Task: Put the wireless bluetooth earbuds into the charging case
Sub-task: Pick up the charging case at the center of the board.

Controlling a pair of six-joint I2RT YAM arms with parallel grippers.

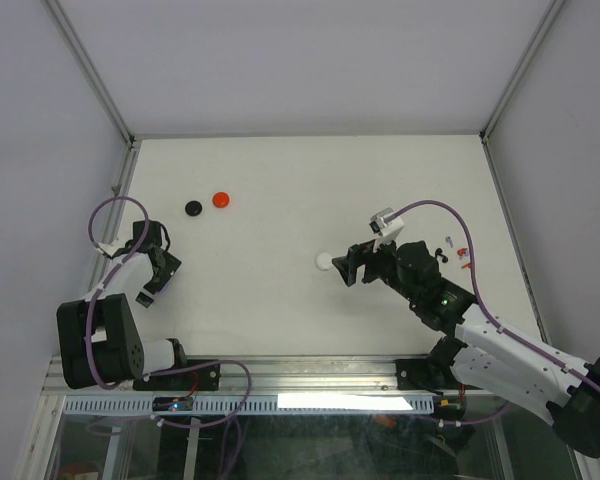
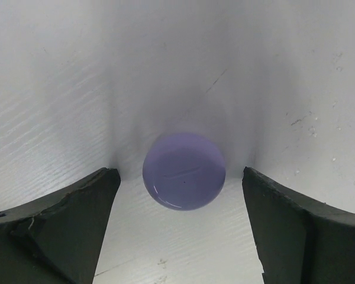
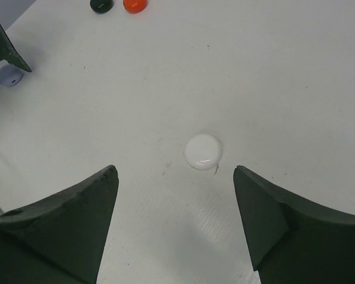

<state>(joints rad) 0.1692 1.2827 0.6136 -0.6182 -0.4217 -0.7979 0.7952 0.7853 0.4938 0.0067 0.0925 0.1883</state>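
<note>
The left gripper [image 2: 180, 175] stands wide open around a lavender round piece [image 2: 184, 170]. It has a finger on each side and touches nothing. The right gripper [image 3: 174, 171] is also open and empty, and a white round piece [image 3: 203, 151] lies on the table [image 1: 310, 180] just ahead of its fingertips. I cannot tell which piece is an earbud and which is the case. The danger I see is the smooth, domed shape. If the fingers close a little off centre, the lavender piece may slip out sideways and slide away.
</note>
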